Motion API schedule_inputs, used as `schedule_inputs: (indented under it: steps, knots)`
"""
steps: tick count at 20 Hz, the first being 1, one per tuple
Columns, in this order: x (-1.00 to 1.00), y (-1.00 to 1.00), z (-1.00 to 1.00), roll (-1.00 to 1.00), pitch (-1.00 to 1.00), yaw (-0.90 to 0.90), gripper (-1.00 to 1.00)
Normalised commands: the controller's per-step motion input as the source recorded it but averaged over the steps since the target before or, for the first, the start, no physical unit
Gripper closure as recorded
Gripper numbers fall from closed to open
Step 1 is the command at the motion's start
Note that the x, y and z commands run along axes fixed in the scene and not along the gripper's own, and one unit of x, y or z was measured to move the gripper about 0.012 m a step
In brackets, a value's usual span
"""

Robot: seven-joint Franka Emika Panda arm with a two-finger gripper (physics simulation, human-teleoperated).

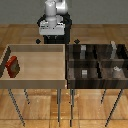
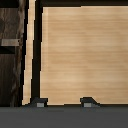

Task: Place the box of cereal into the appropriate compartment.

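Note:
The box of cereal (image 1: pixel 13 67), small, red and brownish-faced, stands upright in the light wooden tray (image 1: pixel 40 62), against the wall on the exterior view's left. My gripper (image 1: pixel 51 41) hangs over the tray's far edge, well away from the box. In the wrist view my gripper (image 2: pixel 64 103) is open, its two dark fingertips (image 2: pixel 39 103) spread over bare tray floor, and the box is out of that view. The appropriate compartment (image 1: pixel 105 54) is the far cell on the exterior view's right of the dark striped bin. It holds the tallest pale-grey block (image 1: pixel 114 49).
The dark four-cell bin (image 1: pixel 97 61) sits right beside the tray on thin legs. Its other cells hold lower grey shapes (image 1: pixel 85 73). The bin's dark wall (image 2: pixel 11 55) shows beside the tray floor (image 2: pixel 80 55) in the wrist view. Wooden floor lies below.

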Motion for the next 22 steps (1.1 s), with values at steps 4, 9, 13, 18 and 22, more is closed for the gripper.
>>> schedule_inputs:
  steps: [4,9,13,18,22]
  knots:
    - [0.0,0.0,0.0,0.0,0.0,0.0,-1.0]
    - [0.0,-0.4,0.0,0.0,0.0,0.0,-1.0]
    - [0.0,-1.0,0.0,0.0,0.0,0.0,-1.0]
    - [0.0,-1.0,0.0,0.0,0.0,0.0,-1.0]
    - [0.0,-1.0,0.0,0.0,0.0,0.0,-1.0]
